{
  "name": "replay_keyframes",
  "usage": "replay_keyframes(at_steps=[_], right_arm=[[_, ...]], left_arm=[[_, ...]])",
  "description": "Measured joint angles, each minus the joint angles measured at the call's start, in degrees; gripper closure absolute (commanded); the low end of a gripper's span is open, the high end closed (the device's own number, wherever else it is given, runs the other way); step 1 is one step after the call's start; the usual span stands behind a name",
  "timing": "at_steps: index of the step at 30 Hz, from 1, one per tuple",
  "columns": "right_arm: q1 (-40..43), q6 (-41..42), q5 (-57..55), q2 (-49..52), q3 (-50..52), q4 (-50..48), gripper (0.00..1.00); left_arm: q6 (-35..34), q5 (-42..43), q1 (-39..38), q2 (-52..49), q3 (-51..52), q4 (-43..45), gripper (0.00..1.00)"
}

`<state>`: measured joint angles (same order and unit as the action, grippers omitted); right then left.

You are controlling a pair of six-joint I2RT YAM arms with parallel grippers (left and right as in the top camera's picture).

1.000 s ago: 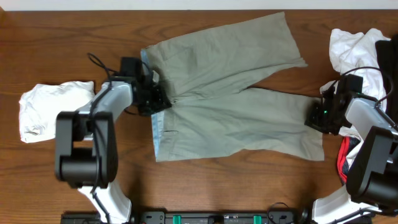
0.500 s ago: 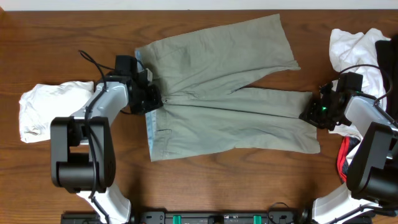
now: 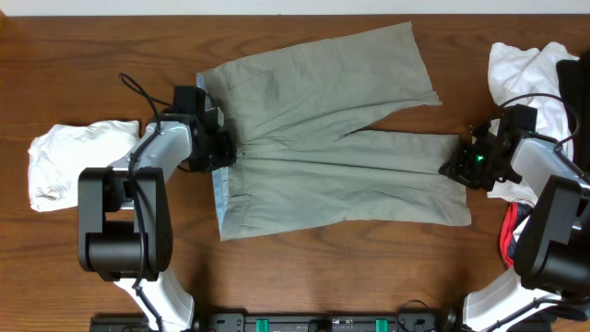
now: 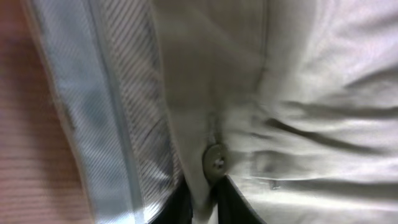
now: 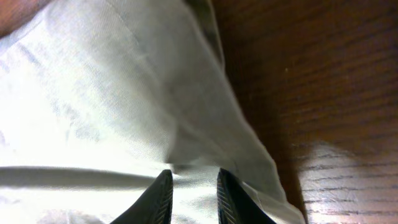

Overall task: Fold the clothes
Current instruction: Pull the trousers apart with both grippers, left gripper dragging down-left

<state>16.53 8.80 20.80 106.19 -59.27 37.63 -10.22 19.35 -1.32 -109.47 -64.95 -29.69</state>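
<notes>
Flattening step judged in hand: khaki shorts (image 3: 323,138) laid unfolded on worktop (image 3: 92,74). Left end effector (image 4: 202,190) narrow at waistband (image 4: 93,112), grip unconfirmed; right end effector (image 5: 194,177) narrow, hem (image 5: 239,127) not pinched. Leg-over-leg fold required next.

Even overhead light, soft shadows; blurred close wrist views, pale glare on table (image 5: 348,180).

The shorts (image 3: 323,138) are seen in plain khaki-beige. Their waistband lining (image 4: 106,99) is shown in pale blue with fine diagonal stripes, and the button (image 4: 215,163) in dull olive-grey. The surface (image 3: 369,286) is coloured dark reddish brown, with wood grain. A white garment (image 3: 69,166) is seen at the left; white cloth (image 3: 516,69), black cloth (image 3: 576,83) and red-edged cloth (image 3: 507,242) at the right. The robot arms (image 3: 115,221) are finished in black and white.
</notes>
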Motion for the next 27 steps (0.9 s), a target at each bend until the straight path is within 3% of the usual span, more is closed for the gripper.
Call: replay_keyframes(at_steps=[7,12,13,15,17,22,27], right_arm=[[-0.2,-2.1,-0.7,0.9,-3.1,6.1,0.72],[-0.2,-3.2,-3.9,-0.8,-5.3,11.3,0.69],[-0.2,-3.3,-4.3,-2.1,-5.9,12.1,0.67],[-0.2,-3.5,-5.2,-6.0,-7.3,13.5,0.54],[-0.2,-4.0,-6.2,-10.5,-8.4,15.6,0.48],[-0.2,-4.0,-7.6,-16.0,-9.3,22.5,0.48],[-0.2,-4.0,-8.0,-15.6,-6.0,22.1,0.47]], left_arm=[[0.0,-2.2,0.0,0.6,-0.2,-1.0,0.66],[0.3,-7.8,0.1,1.0,-1.9,-7.3,0.66],[0.4,-9.4,0.2,1.5,-2.4,-8.6,0.66],[0.7,-11.5,0.5,3.8,-3.1,-9.9,0.66],[0.9,-12.8,0.6,7.0,-3.7,-10.9,0.64],[-0.1,-13.7,0.0,15.5,-5.4,-18.4,0.62],[-1.9,-12.5,-3.3,16.1,-4.8,-25.1,0.62]])
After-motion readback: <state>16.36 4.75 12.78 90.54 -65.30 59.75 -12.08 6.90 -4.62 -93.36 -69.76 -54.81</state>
